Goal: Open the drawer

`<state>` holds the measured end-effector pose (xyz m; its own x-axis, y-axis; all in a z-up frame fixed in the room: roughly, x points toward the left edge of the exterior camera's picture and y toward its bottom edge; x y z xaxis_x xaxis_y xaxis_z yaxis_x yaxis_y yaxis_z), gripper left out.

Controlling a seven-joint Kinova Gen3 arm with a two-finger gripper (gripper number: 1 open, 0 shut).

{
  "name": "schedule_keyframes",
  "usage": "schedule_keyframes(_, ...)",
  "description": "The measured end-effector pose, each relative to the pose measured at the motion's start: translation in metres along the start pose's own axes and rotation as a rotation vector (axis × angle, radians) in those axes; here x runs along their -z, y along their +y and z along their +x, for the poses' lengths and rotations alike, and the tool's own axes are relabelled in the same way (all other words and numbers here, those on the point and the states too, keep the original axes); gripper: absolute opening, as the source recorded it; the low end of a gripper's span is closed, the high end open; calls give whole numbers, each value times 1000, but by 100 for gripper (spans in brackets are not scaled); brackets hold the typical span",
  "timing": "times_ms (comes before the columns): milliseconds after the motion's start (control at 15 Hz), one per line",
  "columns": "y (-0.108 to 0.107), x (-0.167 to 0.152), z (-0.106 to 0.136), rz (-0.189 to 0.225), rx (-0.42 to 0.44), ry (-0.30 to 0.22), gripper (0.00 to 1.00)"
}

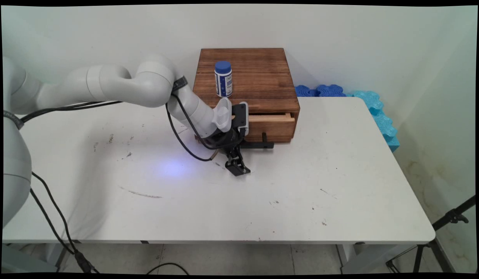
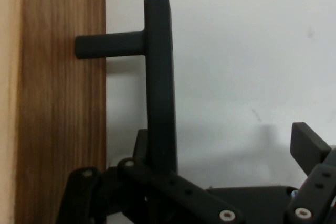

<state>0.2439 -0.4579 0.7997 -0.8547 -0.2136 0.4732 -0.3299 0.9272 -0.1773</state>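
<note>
White counter (image 1: 285, 193), scuffed w/ dark marks & smudges, esp. left-centre and a few specks near the front edge. Plain pale wall behind. Tiled floor visible below the front edge; black tripod leg (image 1: 452, 219) at lower right. Blue foam pieces (image 1: 373, 104) stacked betw. counter's far right edge & wall.

Dark-stained wooden box (image 1: 249, 83) sits at the back centre of the counter, against the wall. Its lower front holds a lighter-wood drawer (image 1: 270, 123), looks pulled out slightly. Black bar handle (image 1: 262, 144) sticks out from drawer front on a short post; in hand view the handle (image 2: 159, 77) runs as a long bar parallel to the wood face (image 2: 60, 103), joined by one visible stub.

On top of box, toward its left front: small white bottle (image 1: 223, 79) w/ blue cap, upright. Label has blue panel & print, too small to read.

Gripper (image 1: 238, 167) is low over the counter just in front of the drawer, pointing down/forward. In hand view the fingers are spread wide apart: one finger (image 2: 310, 148) stands clear at right, the other side is down by the handle bar's lower end; bar lies betw. them, nearer the left. Fingers not closed on it; can't tell if left side touches. Nothing held.

Black cables hang from arm.
</note>
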Motion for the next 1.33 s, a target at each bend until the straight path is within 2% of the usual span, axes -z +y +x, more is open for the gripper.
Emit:
schedule_keyframes(400,24,3,3,-30,8,-3,100)
schedule_keyframes(1333,98,15,18,-90,16,3,100)
